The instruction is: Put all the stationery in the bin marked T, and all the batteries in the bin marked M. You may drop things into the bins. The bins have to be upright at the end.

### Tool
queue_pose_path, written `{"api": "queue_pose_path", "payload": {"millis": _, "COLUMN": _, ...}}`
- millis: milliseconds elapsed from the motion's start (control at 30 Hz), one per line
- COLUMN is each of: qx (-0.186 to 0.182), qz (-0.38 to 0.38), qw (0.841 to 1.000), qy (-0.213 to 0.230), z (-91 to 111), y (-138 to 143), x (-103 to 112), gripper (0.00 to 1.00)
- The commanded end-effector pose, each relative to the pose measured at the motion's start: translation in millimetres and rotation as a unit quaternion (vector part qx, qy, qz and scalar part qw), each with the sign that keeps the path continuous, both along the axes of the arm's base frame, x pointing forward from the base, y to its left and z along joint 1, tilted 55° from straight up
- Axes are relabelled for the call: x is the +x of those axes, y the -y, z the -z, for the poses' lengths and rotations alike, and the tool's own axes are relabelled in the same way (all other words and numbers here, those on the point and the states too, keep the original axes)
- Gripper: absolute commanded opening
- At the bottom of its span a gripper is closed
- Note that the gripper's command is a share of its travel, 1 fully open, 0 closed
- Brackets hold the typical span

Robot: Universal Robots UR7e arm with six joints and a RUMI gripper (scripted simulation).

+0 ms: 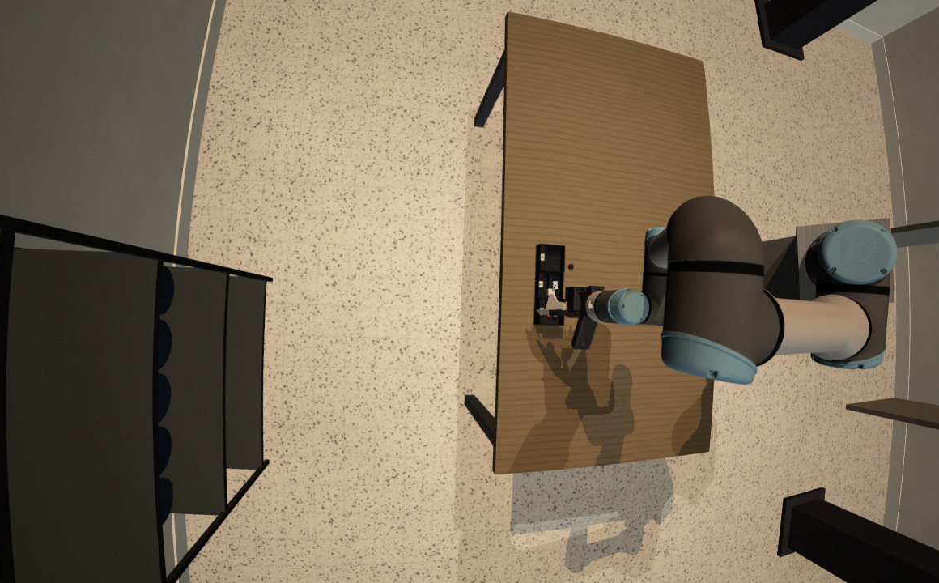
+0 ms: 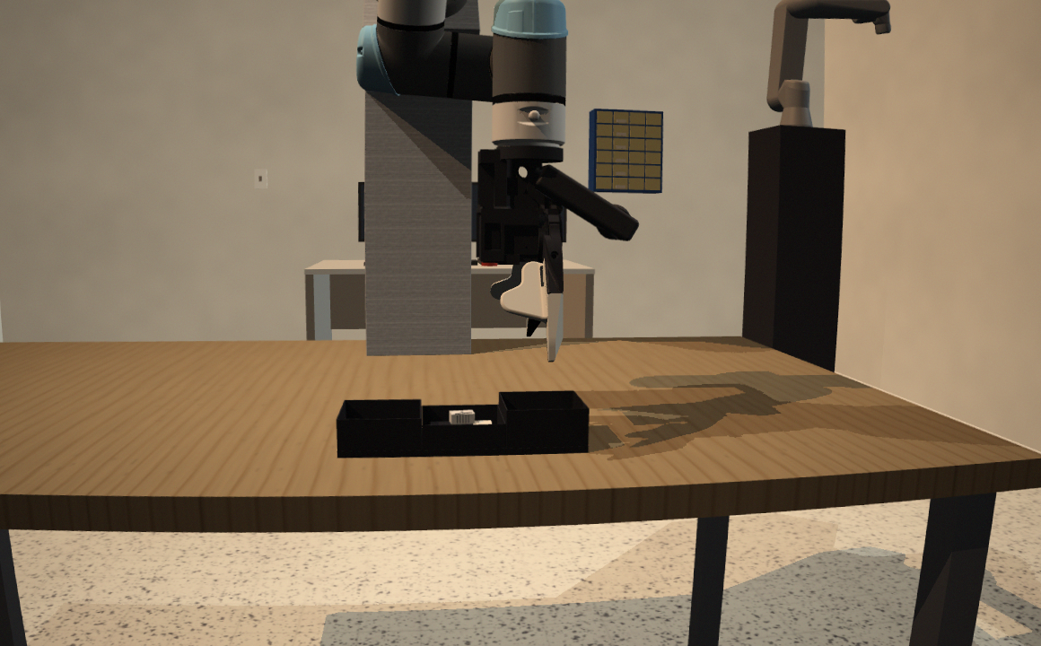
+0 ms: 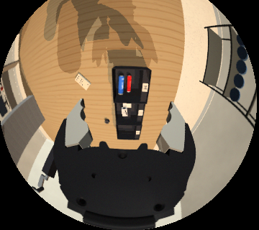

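Observation:
Three black bins stand in a row on the wooden table; they also show in the side view and from above. The far bin holds a blue battery and a red battery. The middle bin holds a small white item, also seen from the side. The bins carry white labels too small to read. My gripper is open and empty, well above the bins. A white rectangular piece lies on the table left of the bins.
A small dark object lies on the table beside the bins, also seen from above. The bins stand near the table's edge. The arm's shadow falls on the table beyond the bins.

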State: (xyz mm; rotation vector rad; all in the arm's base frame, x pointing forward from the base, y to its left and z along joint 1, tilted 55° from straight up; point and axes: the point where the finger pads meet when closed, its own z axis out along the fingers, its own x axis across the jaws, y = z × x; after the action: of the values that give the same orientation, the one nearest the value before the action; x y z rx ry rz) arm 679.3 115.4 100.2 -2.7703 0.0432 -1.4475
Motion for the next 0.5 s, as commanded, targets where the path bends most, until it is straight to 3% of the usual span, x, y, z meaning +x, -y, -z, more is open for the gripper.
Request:
{"api": "queue_pose_path", "payload": {"millis": 0, "qx": 0.000, "qz": 0.000, "qw": 1.000, "qy": 0.000, "z": -12.7, "y": 0.8, "x": -18.3, "gripper": 1.00}}
{"api": "queue_pose_path", "payload": {"millis": 467, "qx": 0.000, "qz": 0.000, "qw": 1.000, "qy": 0.000, "z": -39.9, "y": 0.8, "x": -57.8, "gripper": 1.00}}
